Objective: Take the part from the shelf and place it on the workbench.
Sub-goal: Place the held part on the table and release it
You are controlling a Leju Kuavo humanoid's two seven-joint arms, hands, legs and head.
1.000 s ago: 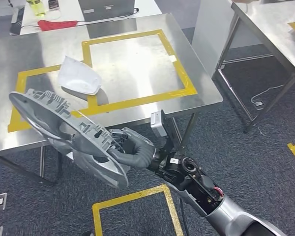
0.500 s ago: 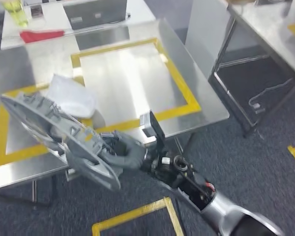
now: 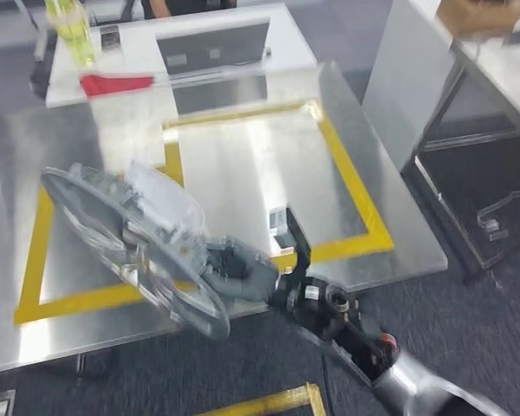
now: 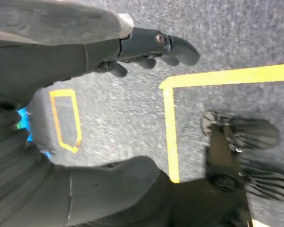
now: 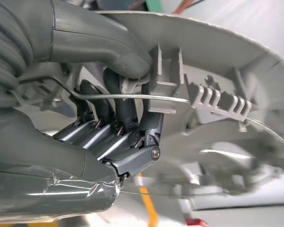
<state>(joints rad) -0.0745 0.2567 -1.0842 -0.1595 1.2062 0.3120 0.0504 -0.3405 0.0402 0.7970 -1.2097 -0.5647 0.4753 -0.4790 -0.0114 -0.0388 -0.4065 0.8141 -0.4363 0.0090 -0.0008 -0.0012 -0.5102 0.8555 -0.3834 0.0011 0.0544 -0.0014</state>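
Head view | right robot hand (image 3: 234,264) grips part (image 3: 133,243) over workbench (image 3: 388,260) front edge | left robot hand (image 4: 147,47) spread, empty

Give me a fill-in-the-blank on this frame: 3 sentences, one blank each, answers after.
1. The grey part is held by the robot's ____ hand.
2. The rectangles marked on the steel workbench are made of tape coloured ____.
3. The left hand hangs over the ____, holding nothing.

Missing words: right; yellow; floor
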